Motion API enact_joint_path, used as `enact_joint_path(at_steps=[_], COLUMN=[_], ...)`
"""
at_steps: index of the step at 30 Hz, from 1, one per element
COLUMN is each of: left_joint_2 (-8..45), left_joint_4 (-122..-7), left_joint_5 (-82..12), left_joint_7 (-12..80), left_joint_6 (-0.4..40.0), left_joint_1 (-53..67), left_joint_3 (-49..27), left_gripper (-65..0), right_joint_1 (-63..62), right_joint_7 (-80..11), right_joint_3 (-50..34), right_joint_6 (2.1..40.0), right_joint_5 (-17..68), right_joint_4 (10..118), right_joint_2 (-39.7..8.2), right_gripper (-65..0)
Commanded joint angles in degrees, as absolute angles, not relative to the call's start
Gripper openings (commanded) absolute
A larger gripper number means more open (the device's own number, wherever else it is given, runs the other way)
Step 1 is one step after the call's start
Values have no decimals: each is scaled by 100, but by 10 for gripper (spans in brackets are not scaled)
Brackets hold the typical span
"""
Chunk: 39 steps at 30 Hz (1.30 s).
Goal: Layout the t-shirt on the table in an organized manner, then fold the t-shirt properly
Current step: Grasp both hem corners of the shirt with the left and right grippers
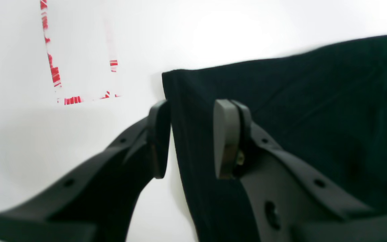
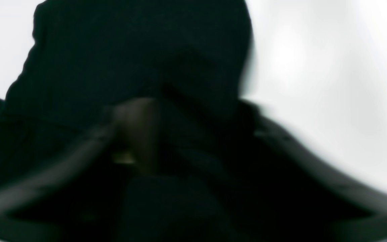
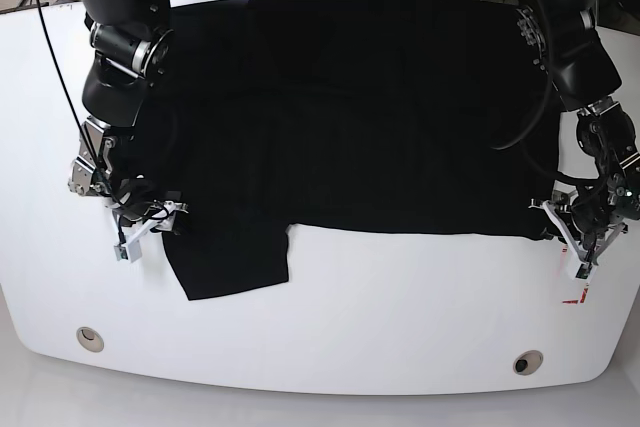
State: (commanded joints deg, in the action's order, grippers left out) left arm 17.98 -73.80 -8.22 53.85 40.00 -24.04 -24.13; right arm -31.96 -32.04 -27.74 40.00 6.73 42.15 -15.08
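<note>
Fingers of my left hand point(image 1: 188, 139) stand parted astride the t-shirt's point(image 3: 340, 107) corner edge, one pad on cloth, one over bare bench point(image 3: 400, 297). Right fingers point(image 2: 180, 134): blurred, buried in black fabric; closed or not, I cannot tell. Shirt lies spread at 12 o'clock, one sleeve toward 7. Red tape point(image 1: 54, 67) marks 10 o'clock in the left wrist view.

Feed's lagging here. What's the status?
Left gripper open, straddling black fabric t-shirt corner. Right gripper blurred, state unclear. Shirt spread on white table; nothing in the way.
</note>
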Motion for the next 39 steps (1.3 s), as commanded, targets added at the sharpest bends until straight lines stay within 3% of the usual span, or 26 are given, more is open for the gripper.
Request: enact_joint_path(at_steps=[1, 3, 10, 20, 28, 39], left_joint_2=[1798, 1798, 1886, 1956, 1956, 1930], left_joint_4=[-7380, -7380, -6897, -5807, -5077, -3793], left_joint_5=[-822, -822, -822, -840, -822, -857], left_joint_7=[5262, 5130, 4778, 4321, 4040, 3398], left_joint_6=[4000, 4000, 4000, 3363, 3275, 2721], left_joint_1=[-2352, -2290, -2290, -2624, -2932, -3442], left_joint_3=[-2413, -2413, -2413, -2396, -2369, -2132], left_gripper=[-447, -447, -438, -197, -193, -193], right_joint_1=[-3196, -3204, -3204, -3204, -3196, -3196], right_joint_7=[-3204, -3204, -3204, -3204, -3204, -3204], right_joint_3=[-2774, -2765, -2765, -2765, -2765, -2765], right_joint_6=[4000, 4000, 4000, 4000, 4000, 4000], right_joint_5=[664, 655, 655, 655, 664, 681], right_joint_4=[4215, 4215, 4224, 4233, 4233, 4233], right_joint_2=[-1508, -1508, -1508, -1516, -1508, -1508], right_gripper=[-582, -640, -648, -648, -648, -648])
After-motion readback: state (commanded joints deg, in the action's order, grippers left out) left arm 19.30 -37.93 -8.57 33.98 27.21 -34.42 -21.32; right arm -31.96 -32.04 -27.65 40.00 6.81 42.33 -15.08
